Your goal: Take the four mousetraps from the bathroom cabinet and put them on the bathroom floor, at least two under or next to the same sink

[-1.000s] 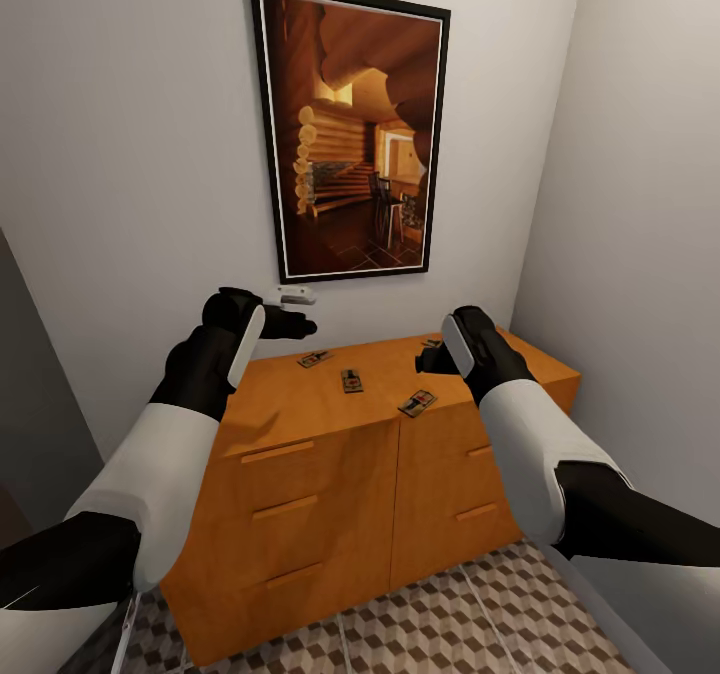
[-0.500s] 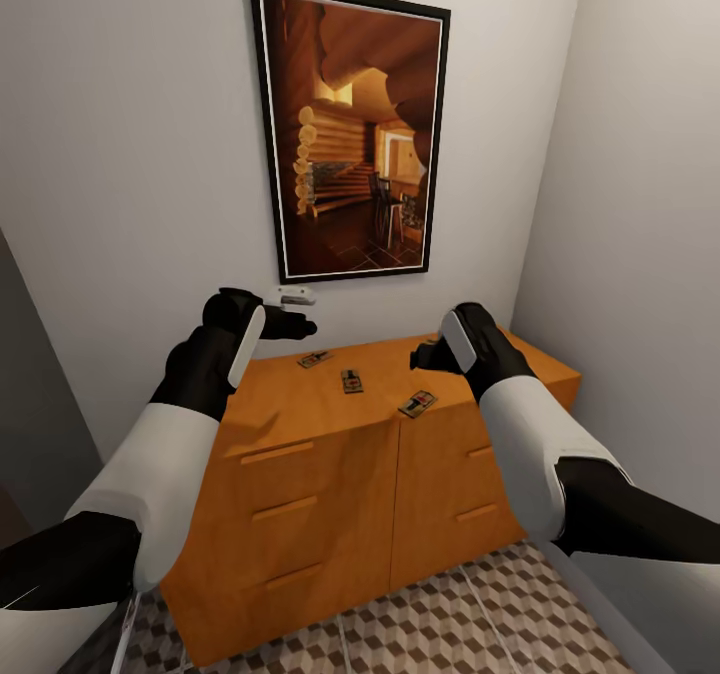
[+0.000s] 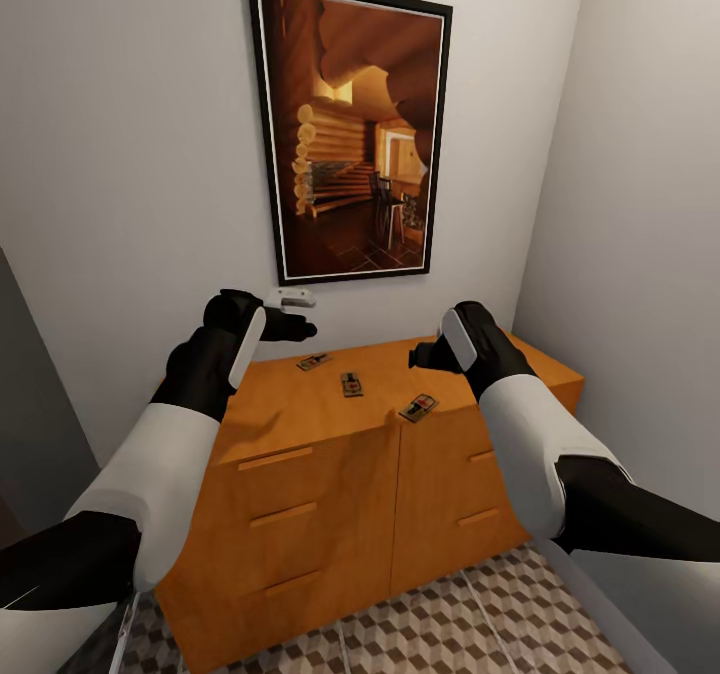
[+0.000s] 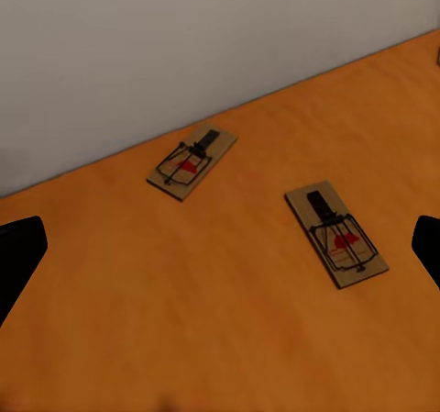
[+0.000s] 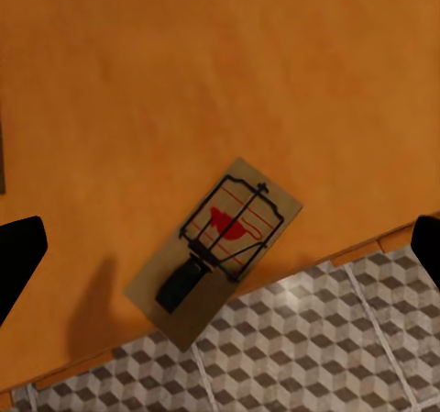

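Four mousetraps lie on the flat top of the orange-brown cabinet (image 3: 320, 474): two near the back (image 3: 314, 361), one in the middle (image 3: 351, 384), one at the front edge (image 3: 419, 407). My left gripper (image 3: 300, 329) hovers open over the cabinet's back left; its wrist view shows two mousetraps (image 4: 191, 161) (image 4: 335, 236) on the wood below my left gripper (image 4: 220, 256). My right gripper (image 3: 418, 356) hangs open above the front mousetrap (image 5: 215, 247), which overhangs the cabinet's front edge; the trap lies between the open fingertips (image 5: 18, 251). Cube-patterned bathroom floor (image 3: 450, 624) shows below.
A large framed picture (image 3: 350, 134) hangs on the wall behind the cabinet. A plain wall (image 3: 640, 254) closes the right side. A dark grey panel (image 3: 30, 404) stands at the left.
My right gripper has shifted slightly leftward over the cabinet top. The head view has moved a little. The mousetraps lie where they were.
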{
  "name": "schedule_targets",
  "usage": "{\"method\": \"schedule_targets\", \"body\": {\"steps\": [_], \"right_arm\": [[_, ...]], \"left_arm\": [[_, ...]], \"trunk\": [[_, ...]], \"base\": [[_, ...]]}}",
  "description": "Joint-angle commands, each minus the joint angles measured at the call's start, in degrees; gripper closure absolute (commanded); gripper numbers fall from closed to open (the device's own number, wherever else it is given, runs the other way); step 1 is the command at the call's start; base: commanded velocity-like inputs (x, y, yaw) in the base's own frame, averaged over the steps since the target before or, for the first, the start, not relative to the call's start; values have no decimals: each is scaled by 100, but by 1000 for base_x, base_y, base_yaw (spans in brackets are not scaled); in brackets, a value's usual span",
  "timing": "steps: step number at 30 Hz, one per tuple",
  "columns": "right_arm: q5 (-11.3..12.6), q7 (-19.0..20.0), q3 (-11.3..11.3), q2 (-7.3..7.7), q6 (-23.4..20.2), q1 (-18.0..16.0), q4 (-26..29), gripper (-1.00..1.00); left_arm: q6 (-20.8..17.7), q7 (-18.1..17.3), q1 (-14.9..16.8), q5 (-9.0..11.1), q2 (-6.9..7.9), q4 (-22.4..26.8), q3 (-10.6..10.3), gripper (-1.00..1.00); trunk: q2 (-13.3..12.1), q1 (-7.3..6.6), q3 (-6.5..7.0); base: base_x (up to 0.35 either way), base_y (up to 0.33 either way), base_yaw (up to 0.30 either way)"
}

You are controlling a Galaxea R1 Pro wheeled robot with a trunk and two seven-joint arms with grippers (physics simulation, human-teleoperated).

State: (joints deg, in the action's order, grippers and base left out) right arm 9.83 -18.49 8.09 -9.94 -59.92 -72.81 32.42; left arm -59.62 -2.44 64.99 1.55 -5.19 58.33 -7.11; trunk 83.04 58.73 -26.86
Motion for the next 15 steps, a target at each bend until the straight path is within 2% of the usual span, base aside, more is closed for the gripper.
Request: {"method": "schedule_targets", "body": {"steps": [1, 9, 15], "right_arm": [[60, -61, 26, -6, -8, -5, -4, -100], [65, -61, 32, -6, -8, -5, -208, -100], [70, -65, 34, -6, -8, -5, -565, -100]], "left_arm": [[-24, -3, 5, 12, 1, 2, -1, -100], [-24, -3, 5, 12, 1, -42, -1, -100], [-9, 2, 5, 12, 1, -205, -1, -100]], "trunk": [[4, 0, -7], [4, 0, -7], [4, 0, -7]], "base": [[6, 0, 0], [3, 0, 0], [0, 0, 0]]}}
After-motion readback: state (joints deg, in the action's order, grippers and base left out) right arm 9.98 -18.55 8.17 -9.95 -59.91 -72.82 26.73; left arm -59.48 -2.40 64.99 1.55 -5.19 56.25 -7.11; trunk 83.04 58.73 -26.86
